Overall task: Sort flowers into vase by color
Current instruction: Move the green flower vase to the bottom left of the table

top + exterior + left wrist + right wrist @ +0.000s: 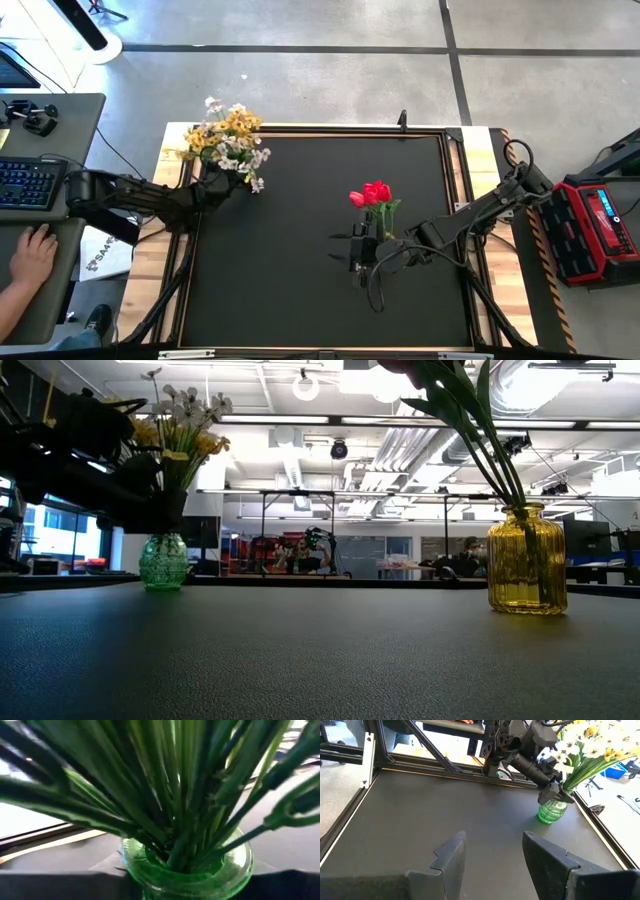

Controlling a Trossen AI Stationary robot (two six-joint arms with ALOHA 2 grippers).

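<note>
Your left gripper (pixel 555 790) sits at the yellow and white flowers (pixel 228 140) standing in the green vase (pixel 163 561) at the table's (pixel 300 240) far left corner; can't tell if its fingers are apart or clamped on the stems (pixel 175 795), they fill the left wrist view. Your right gripper (pixel 492 855) hovers over bare mat, fingers apart, holding nothing, just beside the red flowers (pixel 372 194) in the yellow vase (pixel 526 559) right of centre. 2 vases stand well apart
</note>
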